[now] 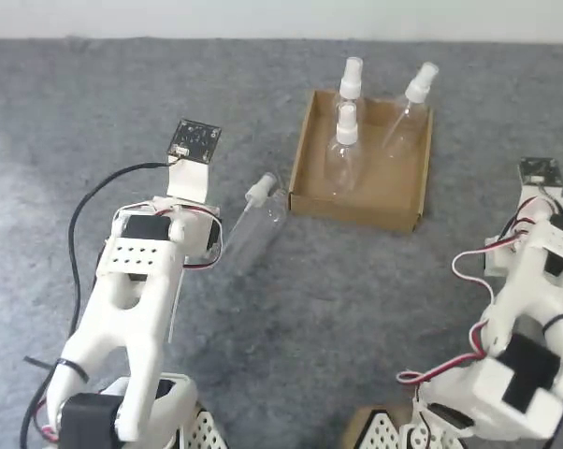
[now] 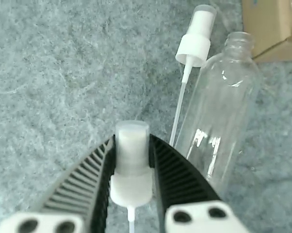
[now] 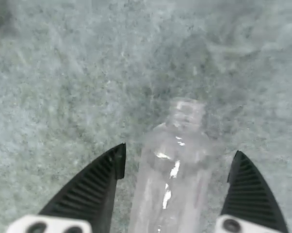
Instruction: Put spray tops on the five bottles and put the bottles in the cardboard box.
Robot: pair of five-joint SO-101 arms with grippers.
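My left gripper (image 2: 131,145) is shut on a white spray top (image 2: 131,165), held just above the grey carpet. Beside it lies a clear bottle (image 2: 219,121) with an open neck, and a second spray top (image 2: 197,39) lies loose along its side, tube pointing back. From above, this bottle (image 1: 253,226) lies left of the cardboard box (image 1: 305,150). Three bottles with tops (image 1: 342,150) sit in the box. My right gripper (image 3: 179,154) is open, one finger on each side of another clear, topless bottle (image 3: 172,174) without touching it.
The left arm (image 1: 137,281) stands at the left of the carpet and the right arm (image 1: 529,299) at the right edge. A corner of the box (image 2: 272,22) lies just beyond the lying bottle. Bare carpet stretches between the arms.
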